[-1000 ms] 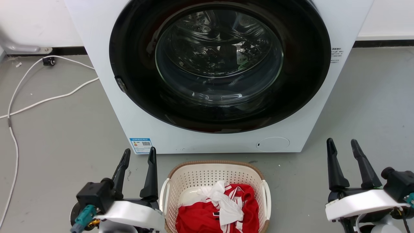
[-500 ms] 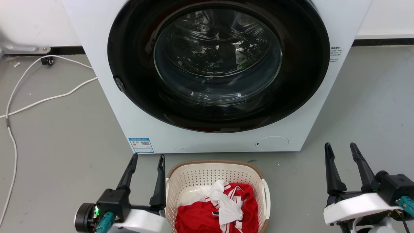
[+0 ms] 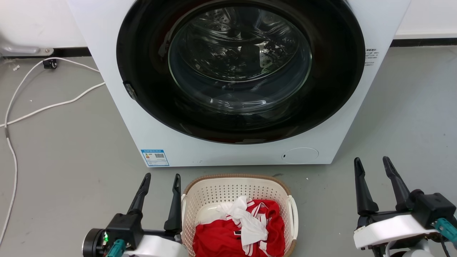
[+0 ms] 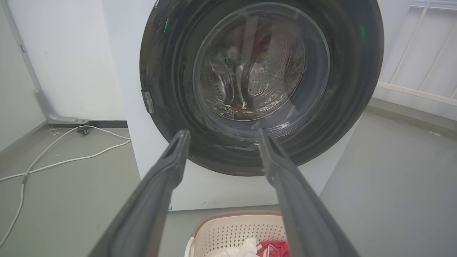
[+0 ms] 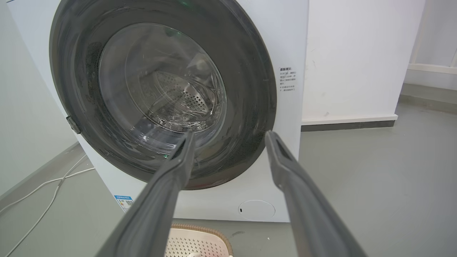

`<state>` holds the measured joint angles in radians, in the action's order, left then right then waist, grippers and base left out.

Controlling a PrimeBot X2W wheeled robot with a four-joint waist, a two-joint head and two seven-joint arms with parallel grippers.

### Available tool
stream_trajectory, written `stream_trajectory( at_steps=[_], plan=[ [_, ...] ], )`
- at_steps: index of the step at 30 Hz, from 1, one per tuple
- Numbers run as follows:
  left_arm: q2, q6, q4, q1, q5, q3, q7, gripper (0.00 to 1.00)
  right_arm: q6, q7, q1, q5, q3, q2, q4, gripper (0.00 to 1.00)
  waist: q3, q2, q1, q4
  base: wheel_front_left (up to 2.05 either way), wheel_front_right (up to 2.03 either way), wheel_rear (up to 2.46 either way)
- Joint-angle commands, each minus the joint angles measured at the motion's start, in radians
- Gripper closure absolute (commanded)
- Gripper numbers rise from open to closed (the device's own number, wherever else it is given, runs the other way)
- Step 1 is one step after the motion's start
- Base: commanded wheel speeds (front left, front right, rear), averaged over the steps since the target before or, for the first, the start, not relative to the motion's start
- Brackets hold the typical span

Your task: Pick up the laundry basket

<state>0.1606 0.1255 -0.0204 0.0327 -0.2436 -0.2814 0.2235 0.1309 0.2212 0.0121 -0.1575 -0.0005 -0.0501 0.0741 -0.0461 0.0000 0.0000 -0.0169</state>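
Note:
The laundry basket (image 3: 228, 191) is cream-white perforated plastic with a brown rim and stands on the grey floor in front of the washing machine, at the head view's bottom centre. Red and white clothes (image 3: 239, 228) lie in it. My left gripper (image 3: 161, 178) is open, its right finger close beside the basket's left handle (image 3: 183, 210). My right gripper (image 3: 371, 162) is open well to the right of the basket, with bare floor between. The basket's far rim (image 4: 235, 216) shows at the bottom of the left wrist view and a corner of the basket (image 5: 200, 239) in the right wrist view.
A white front-loading washing machine (image 3: 235, 150) with a shut dark round door (image 3: 239, 64) stands just behind the basket. A white cable (image 3: 43, 107) trails over the floor at the left. Open grey floor lies on both sides.
My left gripper has moved inward toward the basket's left side and its fingers have stayed open. The right gripper has hardly moved. The camera has tilted slightly.

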Motion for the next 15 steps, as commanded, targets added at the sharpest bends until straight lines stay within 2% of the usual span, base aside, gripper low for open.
stream_trajectory(
  at_steps=[1,7,15],
  plan=[
    [-0.009,-0.014,-0.002,0.01,0.005,0.014,0.006,0.0,0.0,0.009,0.002,-0.009,0.0,-0.001,-0.002,0.0,-0.001,0.0,0.0,0.0,0.0,0.0,0.0],
    [-0.058,-0.097,0.007,0.025,0.065,0.094,0.02,0.0,0.0,0.022,0.006,-0.021,0.003,0.0,0.004,0.0,-0.008,0.0,0.0,-0.001,0.0,0.0,0.0],
    [-0.088,-0.15,0.017,0.041,0.153,0.124,0.035,0.0,0.0,0.037,0.005,0.027,0.006,0.0,0.001,0.0,-0.011,0.0,0.0,-0.003,0.0,0.0,0.0]
  ],
)
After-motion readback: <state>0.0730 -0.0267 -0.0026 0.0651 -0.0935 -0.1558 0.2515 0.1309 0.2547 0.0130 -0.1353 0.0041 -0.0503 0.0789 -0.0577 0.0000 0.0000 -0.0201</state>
